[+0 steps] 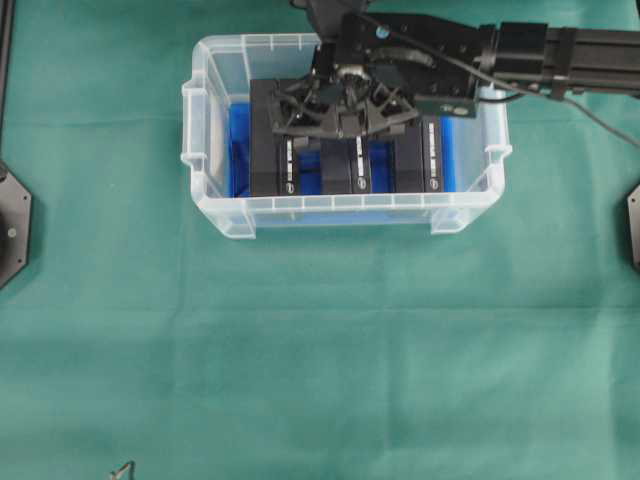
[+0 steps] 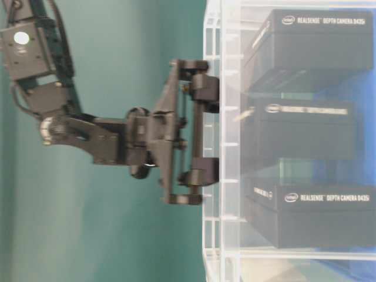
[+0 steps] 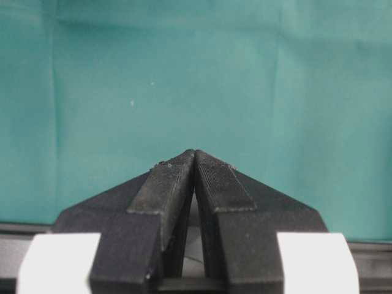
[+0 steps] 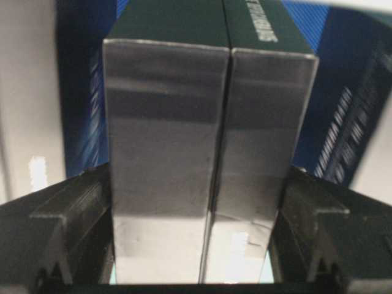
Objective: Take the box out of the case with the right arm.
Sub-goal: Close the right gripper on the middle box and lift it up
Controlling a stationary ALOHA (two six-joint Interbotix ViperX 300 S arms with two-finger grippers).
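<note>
The clear case [image 1: 215, 150] with a blue floor stands at the back of the green table. Three black boxes lie side by side in it. My right gripper [image 1: 340, 125] reaches down into the case from the right and straddles the middle box [image 1: 347, 168]. In the right wrist view both fingers [image 4: 76, 205] press against the sides of that box [image 4: 202, 110], so my right gripper [image 4: 196, 184] is shut on it. The table-level view shows my right gripper [image 2: 205, 129] at the case wall, in line with the middle box [image 2: 305, 126]. My left gripper [image 3: 195, 154] is shut and holds nothing, over bare cloth.
A left box [image 1: 272, 150] and a right box [image 1: 428, 155] flank the gripped one closely inside the case. The case rim [image 1: 345, 200] rises round them. Green cloth [image 1: 320, 350] covers the table in front. Black arm bases sit at the left edge [image 1: 12, 228] and the right edge [image 1: 633, 225].
</note>
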